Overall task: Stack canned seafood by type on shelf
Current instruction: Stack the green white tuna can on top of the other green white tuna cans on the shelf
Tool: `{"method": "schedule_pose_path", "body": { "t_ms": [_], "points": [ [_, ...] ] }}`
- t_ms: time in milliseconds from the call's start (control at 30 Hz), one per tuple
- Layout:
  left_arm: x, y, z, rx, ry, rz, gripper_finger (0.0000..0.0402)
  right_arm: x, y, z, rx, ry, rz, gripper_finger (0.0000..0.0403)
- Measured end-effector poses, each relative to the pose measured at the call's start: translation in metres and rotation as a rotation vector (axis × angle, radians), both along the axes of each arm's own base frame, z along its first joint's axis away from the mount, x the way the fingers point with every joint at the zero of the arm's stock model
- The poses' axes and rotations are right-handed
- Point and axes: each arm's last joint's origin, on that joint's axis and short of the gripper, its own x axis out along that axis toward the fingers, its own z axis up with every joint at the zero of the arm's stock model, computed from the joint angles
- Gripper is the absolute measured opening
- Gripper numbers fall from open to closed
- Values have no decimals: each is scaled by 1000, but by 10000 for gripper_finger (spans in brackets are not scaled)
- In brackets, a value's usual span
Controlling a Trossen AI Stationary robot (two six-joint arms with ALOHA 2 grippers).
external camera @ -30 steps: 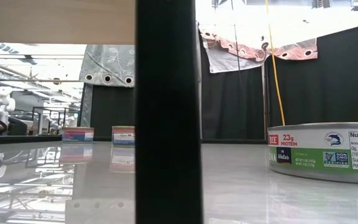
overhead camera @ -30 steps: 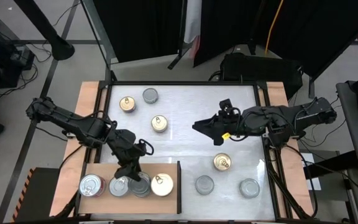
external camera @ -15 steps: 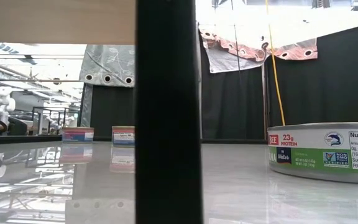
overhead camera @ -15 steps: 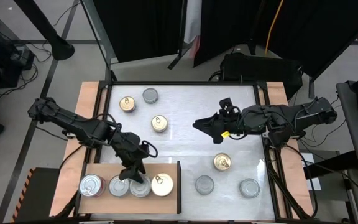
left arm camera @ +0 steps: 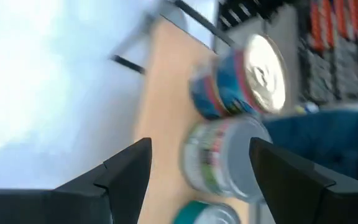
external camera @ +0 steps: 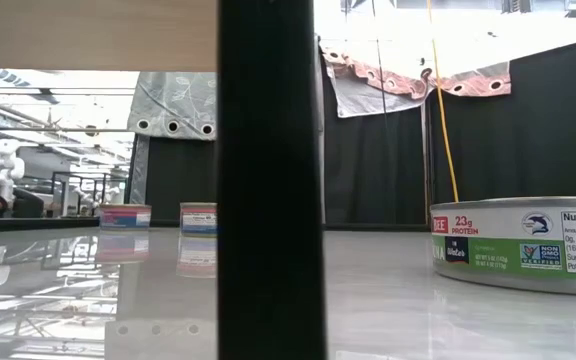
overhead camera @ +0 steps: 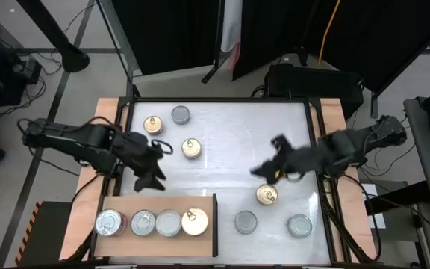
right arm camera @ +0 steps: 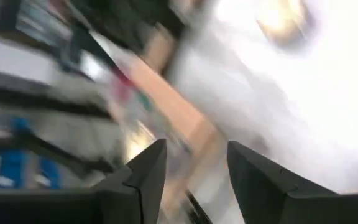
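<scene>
In the high view the light-brown shelf (overhead camera: 125, 203) at the table's near left carries a row of cans: silver lids (overhead camera: 109, 222) (overhead camera: 142, 223) (overhead camera: 168, 223) and a gold lid (overhead camera: 194, 221). My left gripper (overhead camera: 149, 177) hovers open just beyond the shelf's far edge; its wrist view looks past open fingers (left arm camera: 201, 144) at the shelved cans (left arm camera: 229, 158). My right gripper (overhead camera: 262, 171) is open (right arm camera: 196, 149), just beyond a gold-lidded can (overhead camera: 267, 195) standing on the white table.
Loose cans stand on the white table: gold lids (overhead camera: 153, 125) (overhead camera: 192, 149) and a silver lid (overhead camera: 180, 114) at far left, silver lids (overhead camera: 245, 221) (overhead camera: 299, 225) at near right. The shelf's dark upright edge (overhead camera: 215, 223) (external camera: 268, 180) bounds its right end. A green-labelled can (external camera: 523, 242) fills the low view's right.
My left gripper has drawn back from the row of cans on the shelf toward the table's far edge, leaving the silver can standing in the row. My right gripper has swung from the table's middle toward the near-right, closer to the gold-lidded can.
</scene>
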Motion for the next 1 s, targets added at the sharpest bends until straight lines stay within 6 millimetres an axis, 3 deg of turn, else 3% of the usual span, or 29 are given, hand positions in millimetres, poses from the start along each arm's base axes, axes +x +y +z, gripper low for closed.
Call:
{"method": "schedule_pose_path", "body": {
  "t_ms": [167, 433, 500, 667, 1000],
  "points": [
    [-17, 14, 6, 121, -36, 125, 270, 12, 45, -50, 33, 351, 100, 137],
    [-22, 22, 9, 201, -62, 231, 270, 46, 117, -128, -109, 548, 325, 28],
    [-22, 22, 9, 201, -62, 231, 270, 52, 127, -147, -159, 592, 354, 8],
    [-22, 22, 9, 191, -61, 218, 270, 65, 140, -185, -232, 681, 443, 2],
    [-23, 19, 9, 119, -49, 147, 270, 78, 154, -229, -254, 732, 476, 0]
  ]
}}
